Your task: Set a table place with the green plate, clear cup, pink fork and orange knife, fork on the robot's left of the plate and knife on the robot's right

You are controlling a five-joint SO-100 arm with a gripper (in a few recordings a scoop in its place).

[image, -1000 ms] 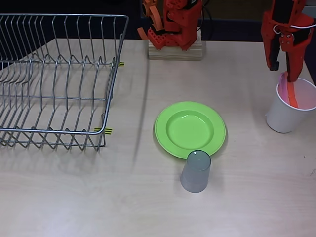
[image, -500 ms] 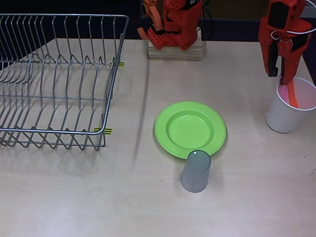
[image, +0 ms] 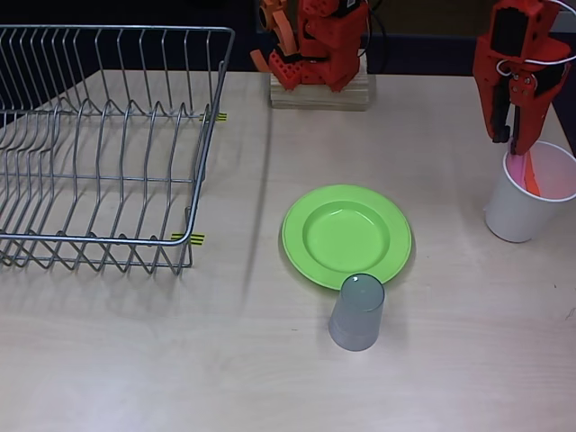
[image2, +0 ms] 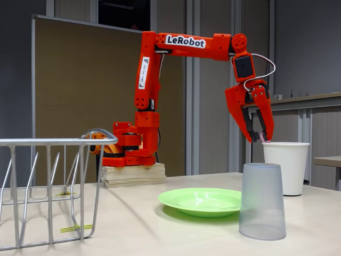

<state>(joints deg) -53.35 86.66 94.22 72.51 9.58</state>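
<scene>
The green plate [image: 297, 236] [image2: 200, 201] lies at the table's middle. The clear cup [image: 357, 312] [image2: 261, 201] stands upside down just in front of it, touching its rim in the overhead view. The pink fork [image: 517, 169] [image2: 265, 140] and the orange knife [image: 533, 175] stand in a white paper cup [image: 515, 220] [image2: 285, 165] at the right. My gripper [image: 519, 148] [image2: 259, 138] points down at that cup's mouth, its fingers nearly together on the fork's top end. The fork's lower part is hidden inside the cup.
A wire dish rack [image: 108, 144] [image2: 48, 176] takes up the table's left side. The arm's wooden base block [image: 319, 90] [image2: 133, 175] sits at the back centre. Bare tabletop lies on both sides of the plate.
The gripper has shifted slightly and its fingers have drawn closer together at the white cup's mouth. Plate and clear cup have not moved.
</scene>
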